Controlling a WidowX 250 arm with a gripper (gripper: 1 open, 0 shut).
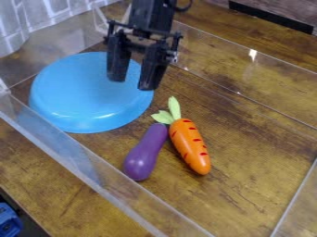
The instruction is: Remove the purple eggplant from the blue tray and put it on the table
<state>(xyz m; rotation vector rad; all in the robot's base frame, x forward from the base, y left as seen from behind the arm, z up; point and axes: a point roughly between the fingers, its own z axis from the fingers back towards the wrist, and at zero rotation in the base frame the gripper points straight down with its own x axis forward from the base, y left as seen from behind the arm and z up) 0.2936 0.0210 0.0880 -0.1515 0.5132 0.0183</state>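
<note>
The purple eggplant (146, 153) lies on the dark wood table (254, 111), just off the lower right rim of the blue tray (81, 94). It touches the orange carrot (188, 142) on its right. My gripper (133, 74) is open and empty, fingers pointing down, over the tray's right edge. It stands above and behind the eggplant, apart from it.
Clear plastic walls (87, 171) fence the work area along the front left and the right. The carrot's green leaves (171, 111) point toward the tray. A blue object (6, 222) shows at the lower left corner outside the wall.
</note>
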